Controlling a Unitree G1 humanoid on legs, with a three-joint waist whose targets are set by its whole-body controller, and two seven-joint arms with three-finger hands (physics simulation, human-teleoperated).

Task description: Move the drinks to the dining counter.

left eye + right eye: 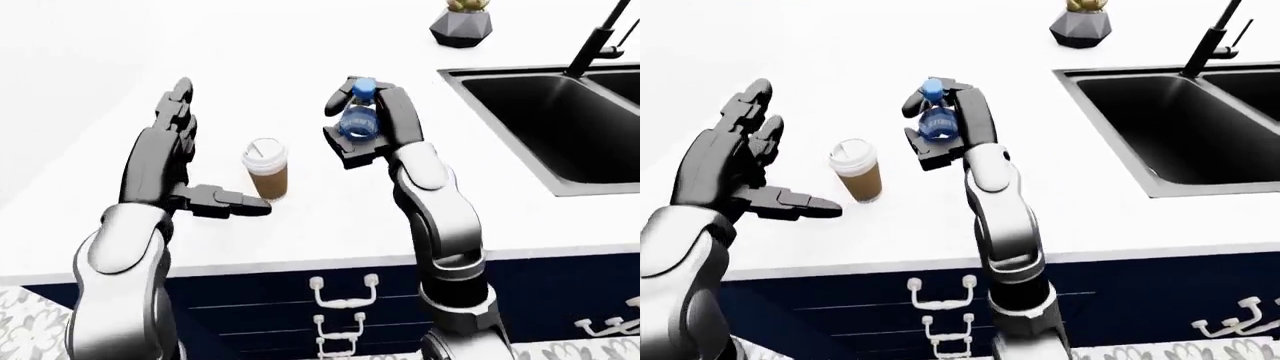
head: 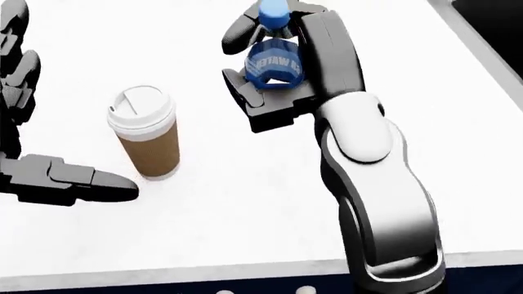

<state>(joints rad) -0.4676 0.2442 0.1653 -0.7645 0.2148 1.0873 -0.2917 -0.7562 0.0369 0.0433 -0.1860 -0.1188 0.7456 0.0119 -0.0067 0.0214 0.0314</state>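
Sink (image 1: 560,127) only in eye views

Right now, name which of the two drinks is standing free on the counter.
The coffee cup: it stands upright on the counter, clear of the open left hand. The water bottle is gripped in the right hand.

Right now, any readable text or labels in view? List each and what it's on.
"WATER": on the blue label of the water bottle held in the right hand; it shows upside down in the head view, and the letters before it are cut off and unreadable.
Coffee cup: no print on its brown sleeve or white lid.
Nothing else carries text.
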